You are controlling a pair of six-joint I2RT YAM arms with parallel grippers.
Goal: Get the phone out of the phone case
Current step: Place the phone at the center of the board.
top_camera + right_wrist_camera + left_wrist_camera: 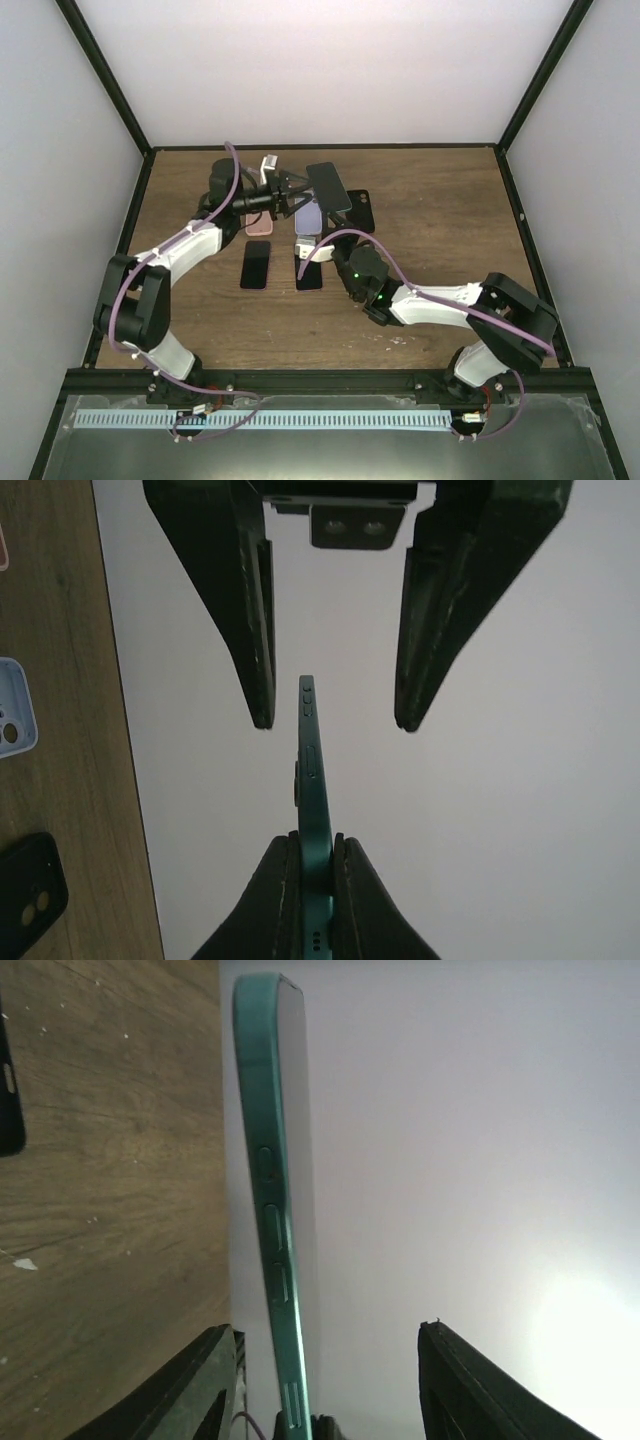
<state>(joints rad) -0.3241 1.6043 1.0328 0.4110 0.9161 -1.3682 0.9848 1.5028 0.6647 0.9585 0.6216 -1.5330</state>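
The phone in its teal case (328,187) is held up in the air over the back of the table. My right gripper (338,222) is shut on its lower end; in the right wrist view my right gripper (315,838) presses both faces of the edge-on phone (310,770). My left gripper (298,188) is open at the phone's other end. Its fingers (255,630) straddle the far tip without touching. In the left wrist view the phone (270,1190) stands between the open jaws of my left gripper (325,1328), nearer the left finger.
Several phones and cases lie on the wooden table (440,230): two black ones (256,265) at the middle, a pink one (258,225), a lilac one (308,215) and a black case (362,212). White enclosure walls and a black frame (525,100) stand behind.
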